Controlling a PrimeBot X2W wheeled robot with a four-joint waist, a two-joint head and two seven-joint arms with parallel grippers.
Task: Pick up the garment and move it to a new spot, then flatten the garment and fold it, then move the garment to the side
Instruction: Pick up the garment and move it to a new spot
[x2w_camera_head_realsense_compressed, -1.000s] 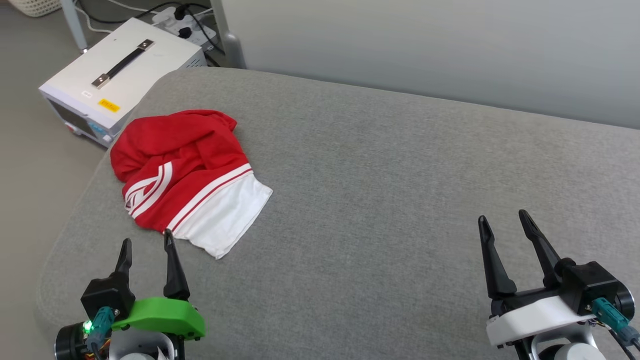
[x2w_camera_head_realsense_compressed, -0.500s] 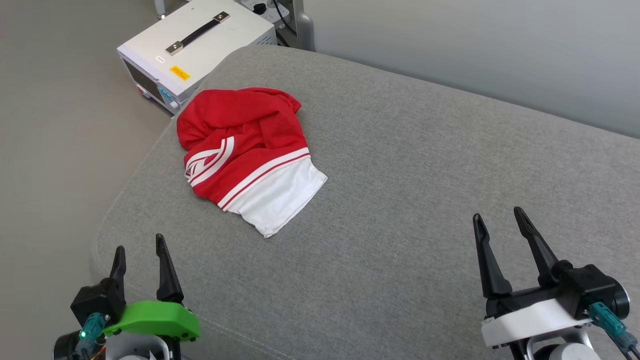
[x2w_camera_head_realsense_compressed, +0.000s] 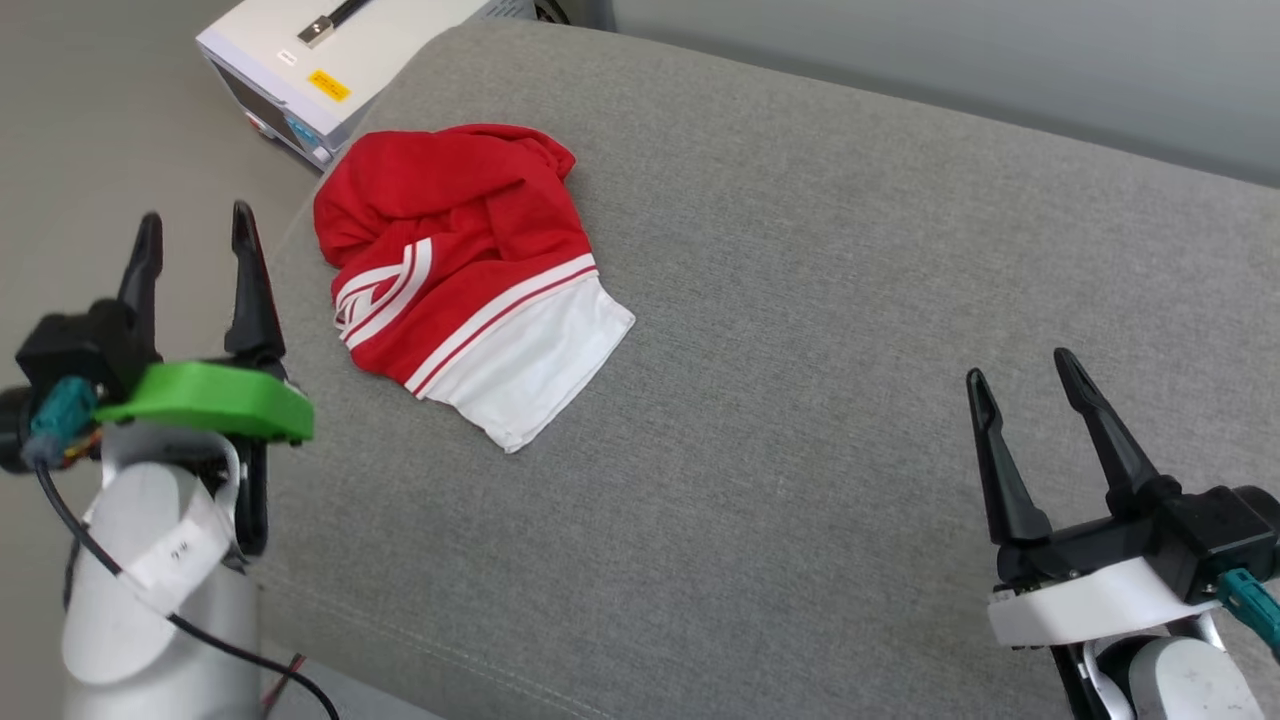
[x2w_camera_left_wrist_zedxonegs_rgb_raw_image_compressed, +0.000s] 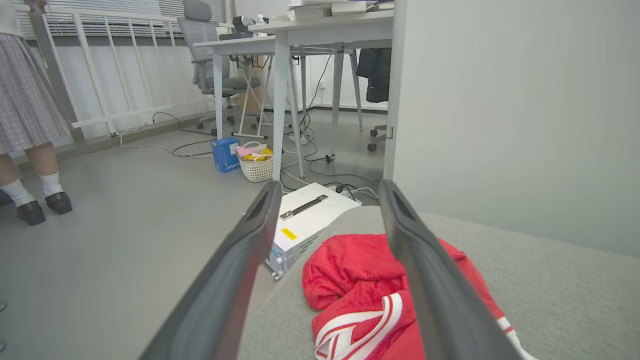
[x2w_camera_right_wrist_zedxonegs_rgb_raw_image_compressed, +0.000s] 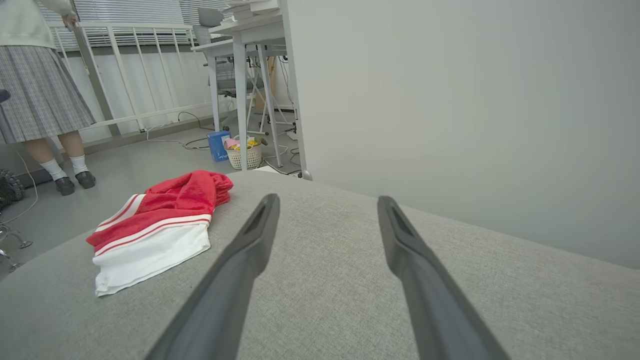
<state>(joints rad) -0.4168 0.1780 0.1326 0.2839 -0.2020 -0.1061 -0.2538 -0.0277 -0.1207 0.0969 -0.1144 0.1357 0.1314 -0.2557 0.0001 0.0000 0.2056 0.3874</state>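
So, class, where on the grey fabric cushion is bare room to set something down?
Free: the wide stretch between the crumpled red-and-white jersey shirt and the right gripper. Crowded: the far-left corner of the cushion, under the shirt.

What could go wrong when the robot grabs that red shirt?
The red jersey lies bunched near the edge of the grey cushion, so a tug might drag it off toward the white box on the floor. The open left pincer may also pinch several crumpled layers together, making flattening harder.

White handled box (x2w_camera_head_realsense_compressed: 375, 40) sits on floor (x2w_camera_head_realsense_compressed: 100, 120) beside grey cushion (x2w_camera_head_realsense_compressed: 850, 300)
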